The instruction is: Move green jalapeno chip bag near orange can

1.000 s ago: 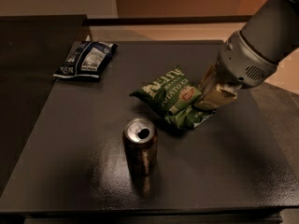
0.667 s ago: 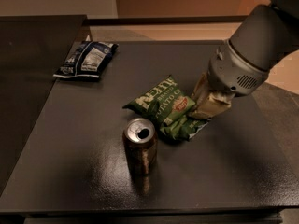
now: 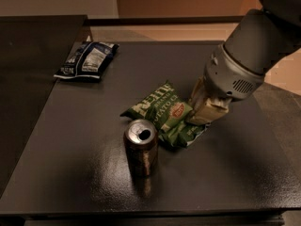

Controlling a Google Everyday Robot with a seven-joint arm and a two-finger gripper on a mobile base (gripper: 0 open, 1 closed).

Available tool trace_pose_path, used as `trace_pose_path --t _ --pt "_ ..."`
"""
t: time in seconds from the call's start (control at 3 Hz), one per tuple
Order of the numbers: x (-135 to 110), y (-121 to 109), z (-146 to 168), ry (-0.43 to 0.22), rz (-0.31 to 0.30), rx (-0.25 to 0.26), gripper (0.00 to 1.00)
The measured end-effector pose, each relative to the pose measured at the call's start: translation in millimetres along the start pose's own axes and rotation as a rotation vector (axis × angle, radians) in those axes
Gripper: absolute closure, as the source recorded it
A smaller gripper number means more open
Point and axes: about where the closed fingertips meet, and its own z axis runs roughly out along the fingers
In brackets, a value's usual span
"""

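Green crinkled film is glinting on the green jalapeno chip bag (image 3: 162,117), which is lying slanted at mid-surface, its pale lettering rising toward the right. Its outline is reading near square from this view, so no firm long axis is being recorded.

The gripper (image 3: 204,113), cream-coloured under a grey cylindrical wrist, is sitting at the bag's right edge and is opening, releasing the bag.

The orange can (image 3: 141,147) is standing upright just beside the bag's lower-left edge, on the far side of the bag from the gripper. The bag is therefore lying between gripper and can. Whether bag and can are touching cannot be told.

The can is showing smooth brownish metallic sides and a silver top with an open pull-tab mouth. The surface (image 3: 225,173) is dark and faintly glossy, reflecting the can.

A dark blue-and-white chip bag (image 3: 87,60) is lying flat, well apart at the far left.

Judgement: the placement is looking near complete, and any further push leftward is risking tipping the can.
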Motion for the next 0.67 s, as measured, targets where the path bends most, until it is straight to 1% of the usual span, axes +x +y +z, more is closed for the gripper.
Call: trace_pose_path --t 0.33,0.67 --pt "-1.4 -0.5 0.6 -0.001 -0.002 0.003 0.12" --pt "-2.5 -1.0 1.2 -0.001 -0.004 0.005 0.00"
